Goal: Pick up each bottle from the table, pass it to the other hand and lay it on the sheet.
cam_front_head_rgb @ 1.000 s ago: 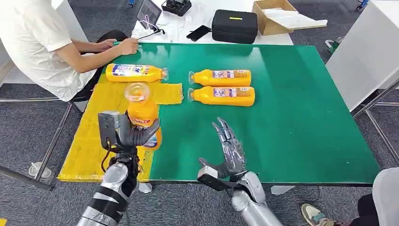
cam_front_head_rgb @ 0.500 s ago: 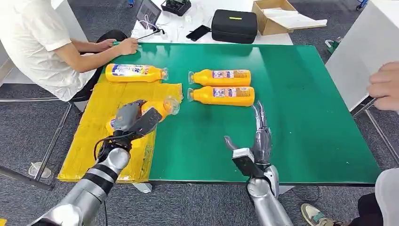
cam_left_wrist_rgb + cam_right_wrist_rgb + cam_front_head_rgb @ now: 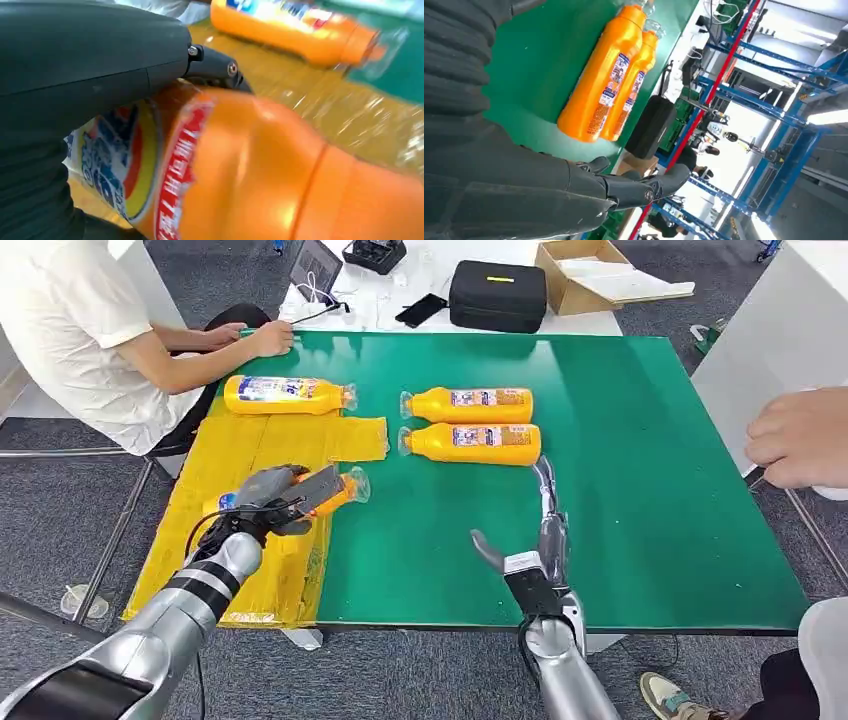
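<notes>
My left hand (image 3: pixel 272 494) grips an orange bottle (image 3: pixel 335 490) lying nearly flat over the yellow sheet (image 3: pixel 215 465), its clear cap toward the green table; the same held bottle (image 3: pixel 280 175) looms close in the left wrist view. Another orange bottle (image 3: pixel 288 394) lies on the sheet's far end, and the left wrist view shows that bottle (image 3: pixel 295 27) too. Two more orange bottles (image 3: pixel 470 404) (image 3: pixel 472 442) lie side by side on the green table (image 3: pixel 650 460), seen also as a pair (image 3: pixel 604 90) in the right wrist view. My right hand (image 3: pixel 535 540) is open, fingers straight, just short of the nearer bottle.
A person in a white shirt (image 3: pixel 80 330) sits at the table's far left corner, one hand on its edge. Another person's hand (image 3: pixel 800 440) reaches in from the right. A black case (image 3: pixel 498 295), a cardboard box (image 3: pixel 580 275) and a phone lie on the white table behind.
My left hand has lowered the bottle from upright to lying over the sheet. My right hand has moved forward toward the two bottles. A person's hand has come in from the right.
</notes>
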Tool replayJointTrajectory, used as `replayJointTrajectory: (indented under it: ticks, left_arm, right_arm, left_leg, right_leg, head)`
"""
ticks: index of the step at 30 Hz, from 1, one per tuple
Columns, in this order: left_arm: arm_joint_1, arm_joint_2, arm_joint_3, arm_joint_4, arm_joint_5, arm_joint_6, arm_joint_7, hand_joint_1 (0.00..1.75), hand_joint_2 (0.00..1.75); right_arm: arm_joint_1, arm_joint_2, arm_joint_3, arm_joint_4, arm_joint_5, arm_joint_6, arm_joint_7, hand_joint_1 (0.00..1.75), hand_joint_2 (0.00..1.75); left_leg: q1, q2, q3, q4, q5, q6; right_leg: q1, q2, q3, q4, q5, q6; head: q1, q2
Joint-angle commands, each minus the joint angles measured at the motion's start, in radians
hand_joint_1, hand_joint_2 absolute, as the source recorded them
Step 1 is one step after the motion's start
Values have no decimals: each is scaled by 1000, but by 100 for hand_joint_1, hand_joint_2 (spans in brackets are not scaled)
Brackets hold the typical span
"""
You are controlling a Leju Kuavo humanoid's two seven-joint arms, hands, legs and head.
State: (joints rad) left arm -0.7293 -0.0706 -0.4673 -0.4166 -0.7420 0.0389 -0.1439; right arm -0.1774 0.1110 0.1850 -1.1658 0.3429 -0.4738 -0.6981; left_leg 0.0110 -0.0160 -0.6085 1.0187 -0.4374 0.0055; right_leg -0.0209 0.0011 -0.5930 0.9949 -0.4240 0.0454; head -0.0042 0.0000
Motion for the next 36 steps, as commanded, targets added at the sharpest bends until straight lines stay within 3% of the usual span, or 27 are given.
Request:
replayJointTrajectory:
  ticks: [1,10,19,25,28,33,36]
  left_arm:
    - [-71,17,-30,127,-15,-42,34,0,175]
    - [-87,29,-80,148,-65,-167,38,0,175]
    - [-77,32,-82,141,-68,-163,32,0,175]
    - [-22,3,-56,50,-58,32,-68,0,175]
    - [67,-20,-33,-115,-51,194,-111,0,175]
    - [122,-30,-27,-202,-46,244,-116,0,175]
    - [212,-17,-19,-367,-19,275,-155,0,175]
  right_arm:
    - [-41,-4,26,59,-17,5,0,0,175]
    - [-52,-13,46,72,-54,17,0,0,175]
    - [-54,-14,52,82,-61,20,0,0,175]
    - [-24,-25,48,55,-72,-2,0,0,175]
    - [11,-22,25,20,-52,-19,0,0,175]
    - [32,-23,15,0,-39,-37,0,0,175]
    - [50,-20,-2,-16,-31,-47,0,0,175]
  left_leg:
    - [2,4,2,1,-1,0]
    - [2,3,1,1,-1,0]
    - [1,3,2,0,0,0]
    - [1,2,3,0,-1,0]
    - [1,0,2,0,0,1]
    - [0,0,1,0,0,0]
    - [0,0,1,0,0,0]
  right_leg:
    - [2,2,1,0,0,-2]
    - [2,2,1,0,1,-2]
    - [1,2,2,0,0,-2]
    - [2,1,3,-1,0,-2]
    - [2,-2,4,-1,0,-2]
    - [0,-1,1,0,0,-1]
    - [0,0,1,0,0,-1]
  head:
    - [0,0]
    - [0,0]
    - [0,0]
    - [0,0]
    - [0,0]
    - [0,0]
    - [0,0]
